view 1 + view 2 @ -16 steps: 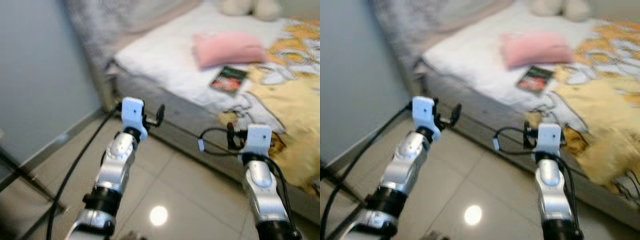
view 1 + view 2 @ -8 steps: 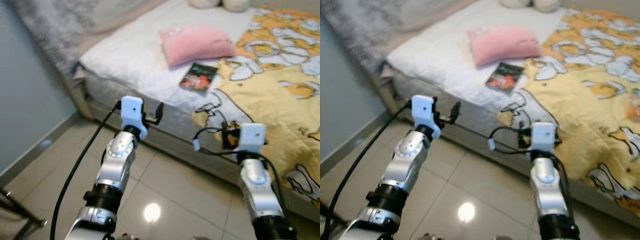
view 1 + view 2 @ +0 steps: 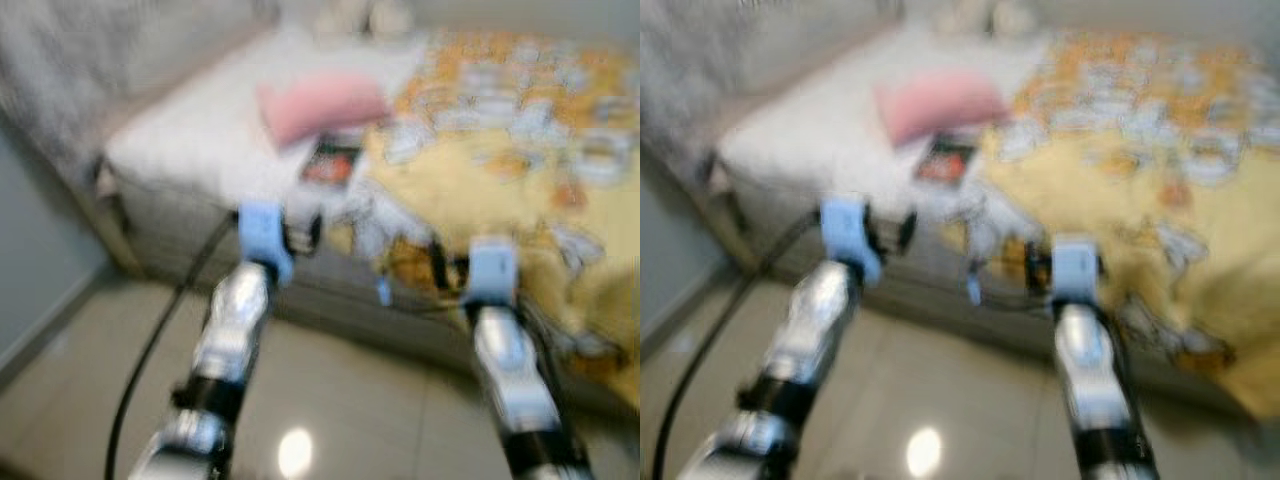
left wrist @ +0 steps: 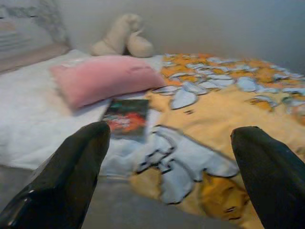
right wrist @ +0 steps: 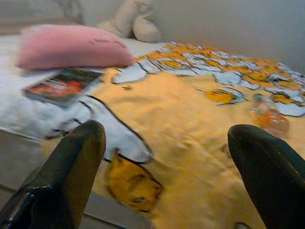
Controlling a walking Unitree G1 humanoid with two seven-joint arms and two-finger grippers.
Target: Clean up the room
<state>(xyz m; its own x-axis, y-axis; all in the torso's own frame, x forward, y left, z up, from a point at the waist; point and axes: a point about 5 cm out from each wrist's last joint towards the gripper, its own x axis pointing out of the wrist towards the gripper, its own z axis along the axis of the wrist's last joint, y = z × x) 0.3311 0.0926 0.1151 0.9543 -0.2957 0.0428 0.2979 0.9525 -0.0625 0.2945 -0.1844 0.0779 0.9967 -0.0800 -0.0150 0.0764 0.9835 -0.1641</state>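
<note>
A bed with a white sheet stands ahead. On it lie a pink pillow, a dark book with a red cover just in front of the pillow, and a rumpled yellow patterned blanket to the right. A pale plush toy sits at the head by the wall. A small orange thing rests on the blanket, too blurred to identify. My left gripper is held open before the bed edge, facing the book. My right gripper is open too, facing the blanket. Neither holds anything.
The grey side of the bed runs across in front of both arms. Glossy tiled floor lies below, with a black cable trailing by the left arm. A grey wall closes the left side.
The camera has swung right and toward the bed, so the wall slid out to the left and the blanket came in. The head views are now blurred. Both arms keep their raised pose.
</note>
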